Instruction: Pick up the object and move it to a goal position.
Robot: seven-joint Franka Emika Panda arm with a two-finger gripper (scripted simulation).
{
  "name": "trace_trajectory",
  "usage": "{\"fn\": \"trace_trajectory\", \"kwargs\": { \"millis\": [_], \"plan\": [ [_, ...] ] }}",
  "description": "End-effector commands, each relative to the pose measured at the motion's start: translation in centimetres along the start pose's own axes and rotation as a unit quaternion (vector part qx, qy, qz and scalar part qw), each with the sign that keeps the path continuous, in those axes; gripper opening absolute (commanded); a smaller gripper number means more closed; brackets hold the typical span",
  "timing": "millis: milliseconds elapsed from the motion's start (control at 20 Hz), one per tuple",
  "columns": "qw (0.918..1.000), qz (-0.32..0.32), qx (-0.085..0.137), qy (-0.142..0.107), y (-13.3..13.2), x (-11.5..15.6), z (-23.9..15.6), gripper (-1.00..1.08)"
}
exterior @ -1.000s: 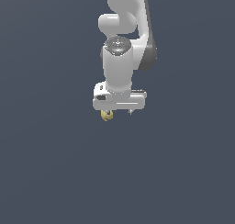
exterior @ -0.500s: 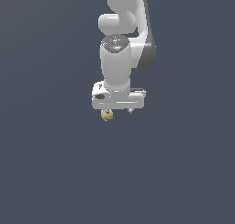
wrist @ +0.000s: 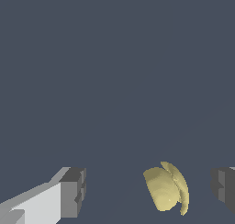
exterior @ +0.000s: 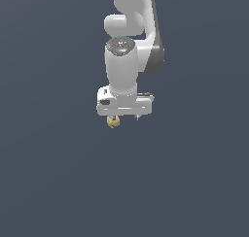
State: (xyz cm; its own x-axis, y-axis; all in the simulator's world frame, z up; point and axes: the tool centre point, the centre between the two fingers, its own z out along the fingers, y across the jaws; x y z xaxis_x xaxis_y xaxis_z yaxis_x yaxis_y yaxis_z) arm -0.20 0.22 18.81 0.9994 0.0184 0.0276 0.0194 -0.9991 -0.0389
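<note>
Wrist view: hand (wrist: 147, 193) wide open, holding nothing, with the pale-yellow object (wrist: 166, 188) between its fingers (wrist: 73, 191), nearer one, touching neither; exterior view: object (exterior: 113, 122) just under the hand (exterior: 124, 115).

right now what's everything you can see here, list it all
blob: one, pale yellow, lumpy, between the hand's two fingers with a gap on each side in the wrist view; just under the hand in the exterior view
ground: one, plain dark grey-blue, fills the rest of both views
arm: one, white with a dark grey joint, comes down from the top of the exterior view
hand: one, white with dark grey fingertips, fingers spread apart and not touching the blob
</note>
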Motion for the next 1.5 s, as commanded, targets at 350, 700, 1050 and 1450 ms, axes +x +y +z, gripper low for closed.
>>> {"fn": "trace_trajectory", "kwargs": {
  "millis": [350, 700, 1050, 1450],
  "plan": [
    [0.9988, -0.047, -0.006, -0.003, 2.0, -2.0, 2.4, 1.0],
    [0.9933, -0.114, -0.012, -0.009, 4.3, -5.1, 5.5, 1.0],
    [0.9848, -0.172, -0.015, -0.014, 6.0, -8.0, 7.9, 1.0],
    [0.9787, -0.204, -0.016, -0.017, 6.8, -9.8, 9.1, 1.0]
  ]
}}
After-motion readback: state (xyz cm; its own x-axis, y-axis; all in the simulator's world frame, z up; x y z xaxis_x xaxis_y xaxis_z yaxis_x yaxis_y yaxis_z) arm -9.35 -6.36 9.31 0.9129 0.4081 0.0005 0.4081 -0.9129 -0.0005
